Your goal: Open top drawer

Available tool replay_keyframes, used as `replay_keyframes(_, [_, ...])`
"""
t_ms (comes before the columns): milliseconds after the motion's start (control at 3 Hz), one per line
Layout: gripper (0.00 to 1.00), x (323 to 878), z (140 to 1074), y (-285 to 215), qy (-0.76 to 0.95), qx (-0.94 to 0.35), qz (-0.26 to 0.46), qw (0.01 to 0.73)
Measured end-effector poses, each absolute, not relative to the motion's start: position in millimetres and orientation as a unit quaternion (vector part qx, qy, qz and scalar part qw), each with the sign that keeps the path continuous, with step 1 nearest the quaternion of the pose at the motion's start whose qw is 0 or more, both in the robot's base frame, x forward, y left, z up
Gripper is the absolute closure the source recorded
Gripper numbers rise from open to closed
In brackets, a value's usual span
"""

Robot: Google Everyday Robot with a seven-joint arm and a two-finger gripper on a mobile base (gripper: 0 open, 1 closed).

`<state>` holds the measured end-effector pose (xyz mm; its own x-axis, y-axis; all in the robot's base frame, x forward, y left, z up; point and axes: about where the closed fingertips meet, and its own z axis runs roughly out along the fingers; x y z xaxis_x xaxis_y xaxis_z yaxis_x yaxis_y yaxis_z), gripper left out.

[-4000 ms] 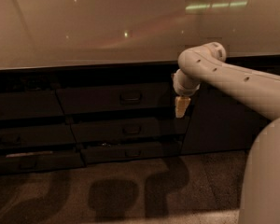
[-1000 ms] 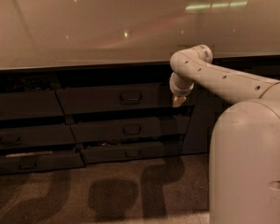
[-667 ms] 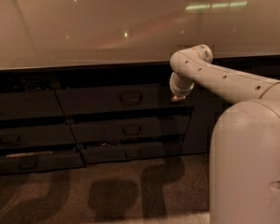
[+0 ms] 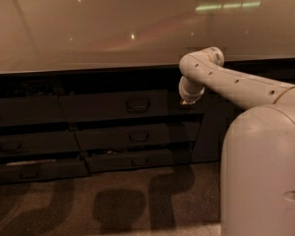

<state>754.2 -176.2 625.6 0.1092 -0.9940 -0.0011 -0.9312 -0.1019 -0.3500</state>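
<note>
The top drawer (image 4: 98,107) sat directly beneath the front edge of the pale counter (image 4: 88,33), about midway along it. Its dark front looked shut, or very nearly so. Its small loop handle (image 4: 137,104) was centred on the panel, a little way below the counter's edge. Two shallower drawers (image 4: 137,137) lay further down from the counter and were not our concern.

The gripper (image 4: 188,101) hung at the end of the arm (image 4: 236,85), just under the counter's edge and further right along the counter than the handle, apart from it and holding nothing that we could see. We could not tell whether it was open or closed.

We judged the drawer to be a stiff, wide box on runners. It seemed fairly heavy for its handle and likely to resist at first, then slide freely. It was not fragile, but it might rack if dragged from one side. The only sensible hold was the loop handle, taken at its middle. The bar looked thin and smooth, so we expected a shallow pinch to slip. A hold well round the bar, with a pull straight out from under the counter, seemed the surest way
</note>
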Motion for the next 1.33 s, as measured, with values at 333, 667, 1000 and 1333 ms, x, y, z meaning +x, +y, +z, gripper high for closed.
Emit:
replay_keyframes(333, [1.0, 754, 631, -176, 0.657, -0.733, -0.118, 0.133])
replay_keyframes(667, [1.0, 752, 640, -179, 0.656, -0.73, -0.128, 0.143])
replay_keyframes(1000, [1.0, 751, 643, -179, 0.656, -0.73, -0.128, 0.143])
replay_keyframes(1333, [1.0, 737, 633, -179, 0.651, -0.735, -0.129, 0.138])
